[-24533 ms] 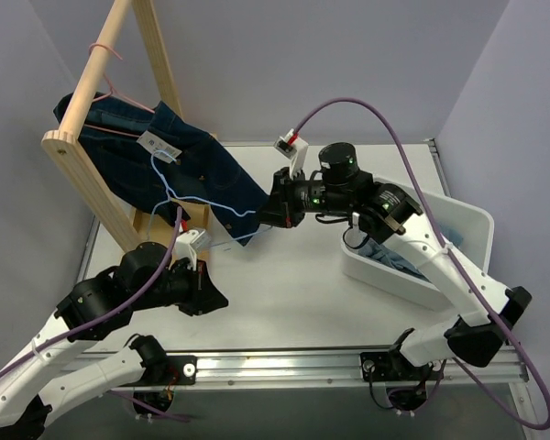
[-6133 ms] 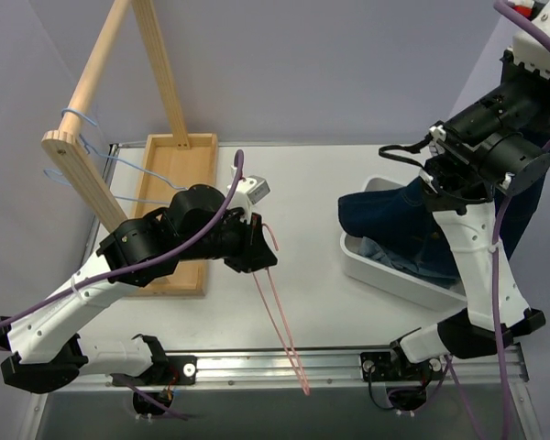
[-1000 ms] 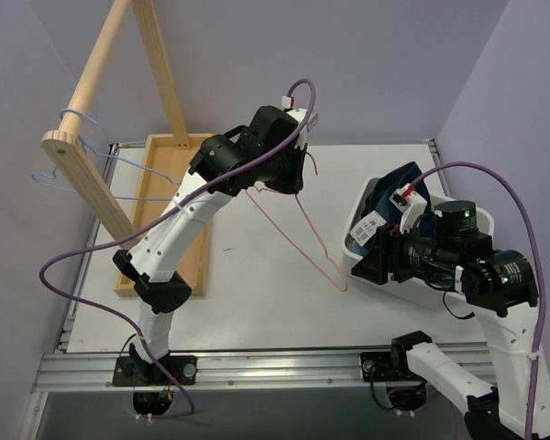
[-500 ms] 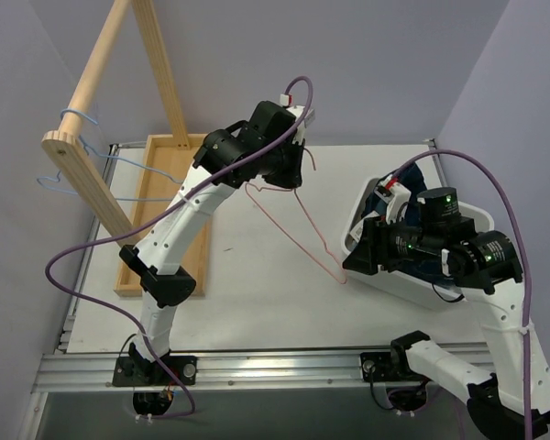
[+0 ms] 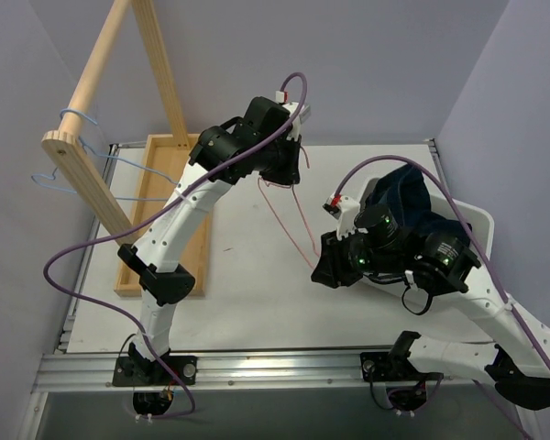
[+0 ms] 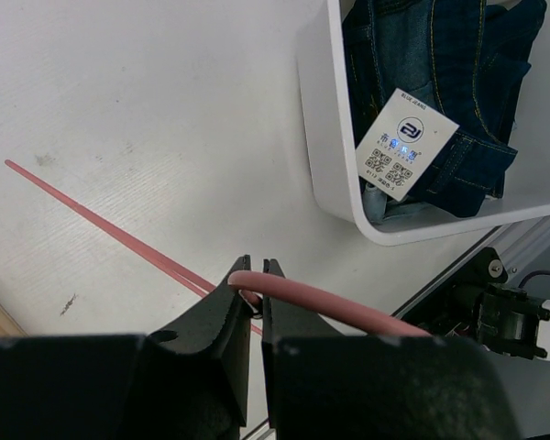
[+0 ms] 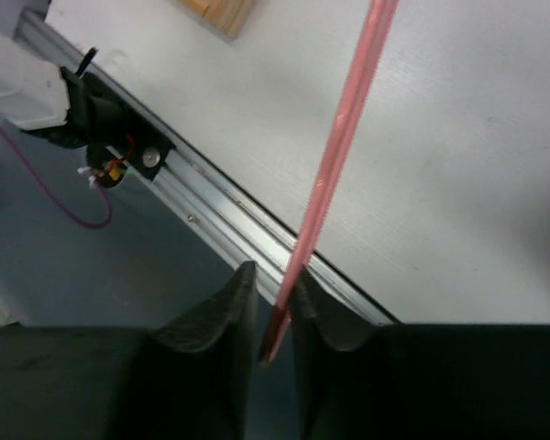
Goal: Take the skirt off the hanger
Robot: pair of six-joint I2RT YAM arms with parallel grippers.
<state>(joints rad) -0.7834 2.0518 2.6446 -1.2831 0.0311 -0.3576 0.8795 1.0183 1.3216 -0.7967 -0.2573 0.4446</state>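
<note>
Since the earlier frame our right arm has swung out of the white bin (image 5: 478, 216) and down to the bin's left, while the left arm has hardly shifted. The right tool (image 5: 324, 271) now hangs well above the bench (image 5: 238, 302) just left of the bin, its jaws pressed together on the lower end of the pink hanger (image 5: 289, 215); we see the bar pinched between them in the wrist view. The left tool (image 5: 282, 170), raised up and to the left of the bin, pinches the hanger's curved upper wire. The denim skirt (image 5: 408, 188) is off the hanger and lies heaped inside the bin, its paper label (image 6: 406, 144) facing up. Far left of the bin stand the wooden tray (image 5: 165, 183) and the wooden rack (image 5: 96, 73) carrying blue hangers (image 5: 73, 119)
</note>
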